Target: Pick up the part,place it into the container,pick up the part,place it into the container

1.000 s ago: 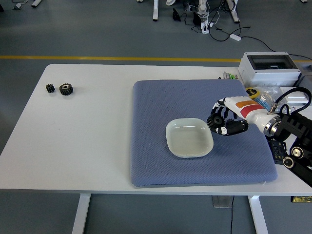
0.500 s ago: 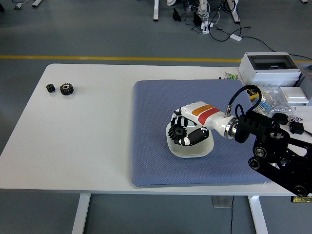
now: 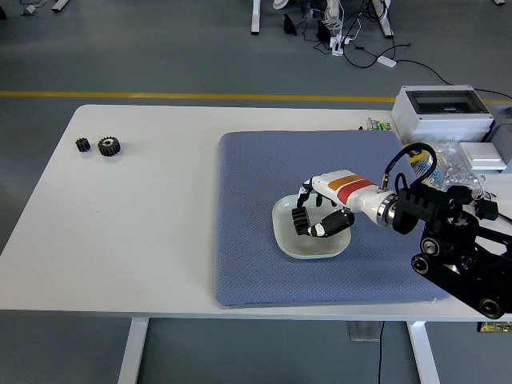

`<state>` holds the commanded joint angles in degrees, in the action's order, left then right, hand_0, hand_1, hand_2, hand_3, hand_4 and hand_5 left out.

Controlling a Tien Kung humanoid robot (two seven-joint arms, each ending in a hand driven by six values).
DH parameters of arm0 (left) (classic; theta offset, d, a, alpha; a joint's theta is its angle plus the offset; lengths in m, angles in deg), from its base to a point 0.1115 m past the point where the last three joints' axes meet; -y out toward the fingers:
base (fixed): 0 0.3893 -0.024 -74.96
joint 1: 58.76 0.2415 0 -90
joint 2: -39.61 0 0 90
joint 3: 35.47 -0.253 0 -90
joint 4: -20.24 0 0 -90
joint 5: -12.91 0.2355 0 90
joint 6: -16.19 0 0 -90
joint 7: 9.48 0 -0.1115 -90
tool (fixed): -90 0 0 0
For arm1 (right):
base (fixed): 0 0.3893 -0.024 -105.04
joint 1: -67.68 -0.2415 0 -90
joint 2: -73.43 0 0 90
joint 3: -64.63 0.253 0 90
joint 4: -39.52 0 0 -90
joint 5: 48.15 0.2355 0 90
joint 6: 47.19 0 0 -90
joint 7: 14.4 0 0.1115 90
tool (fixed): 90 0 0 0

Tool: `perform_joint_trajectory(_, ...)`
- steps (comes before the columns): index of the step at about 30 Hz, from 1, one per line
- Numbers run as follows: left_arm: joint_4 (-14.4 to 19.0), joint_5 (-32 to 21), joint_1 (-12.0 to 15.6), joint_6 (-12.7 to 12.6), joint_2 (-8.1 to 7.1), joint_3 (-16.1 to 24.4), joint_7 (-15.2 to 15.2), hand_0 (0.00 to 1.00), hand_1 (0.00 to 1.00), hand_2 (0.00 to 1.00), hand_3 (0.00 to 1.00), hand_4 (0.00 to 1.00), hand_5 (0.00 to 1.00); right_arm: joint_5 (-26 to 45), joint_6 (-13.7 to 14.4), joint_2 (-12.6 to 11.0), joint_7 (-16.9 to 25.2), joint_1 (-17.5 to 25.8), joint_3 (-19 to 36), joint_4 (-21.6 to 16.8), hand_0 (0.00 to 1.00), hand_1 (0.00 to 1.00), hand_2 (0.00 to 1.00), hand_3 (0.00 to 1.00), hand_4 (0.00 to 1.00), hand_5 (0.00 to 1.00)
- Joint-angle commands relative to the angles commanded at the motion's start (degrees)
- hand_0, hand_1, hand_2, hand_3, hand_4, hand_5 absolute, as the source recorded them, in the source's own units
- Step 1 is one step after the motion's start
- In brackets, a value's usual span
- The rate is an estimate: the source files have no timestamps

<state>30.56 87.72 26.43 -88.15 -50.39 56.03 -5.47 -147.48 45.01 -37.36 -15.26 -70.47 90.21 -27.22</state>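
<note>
My right hand (image 3: 314,216) hovers over the white square container (image 3: 298,247) on the blue mat, its fingers curled around a black gear (image 3: 302,220) held just above the container's inside. Two more black gears lie at the table's far left: a small gear (image 3: 82,145) and a larger gear (image 3: 109,146) beside it. My left arm does not show.
The blue mat (image 3: 248,200) covers the table's middle and right. A grey box with a clear lid (image 3: 444,110), plastic bags (image 3: 460,164) and small items crowd the back right corner. White tabletop (image 3: 128,224) stretches to the left of the mat.
My right hand carried the gear leftward from the container's right side to over it, then drew back slightly to the right and dipped lower into the container.
</note>
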Motion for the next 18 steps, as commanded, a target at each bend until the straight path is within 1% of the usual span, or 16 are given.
perform_joint_trajectory(6,0.00,0.10,0.19,0.05,0.00,-0.21,0.06,0.724,0.699,0.677,0.554,0.646,0.586,0.25,-0.19,-0.40,0.05,0.18,0.51,0.10,0.393,0.523,0.722,0.634,0.847,0.307)
perform_joint_trajectory(11,0.00,0.33,0.17,0.05,0.00,-0.30,0.16,0.723,0.699,0.676,0.554,0.646,0.586,0.55,-0.44,0.05,0.28,0.67,-0.54,1.25,0.394,0.527,0.723,0.636,0.849,0.318)
perform_joint_trajectory(18,0.00,0.23,-0.08,0.01,0.00,-0.28,0.04,0.725,0.698,0.676,0.554,0.645,0.586,0.35,0.09,0.41,0.85,0.90,-1.11,1.01,0.398,0.536,0.726,0.642,0.867,0.325)
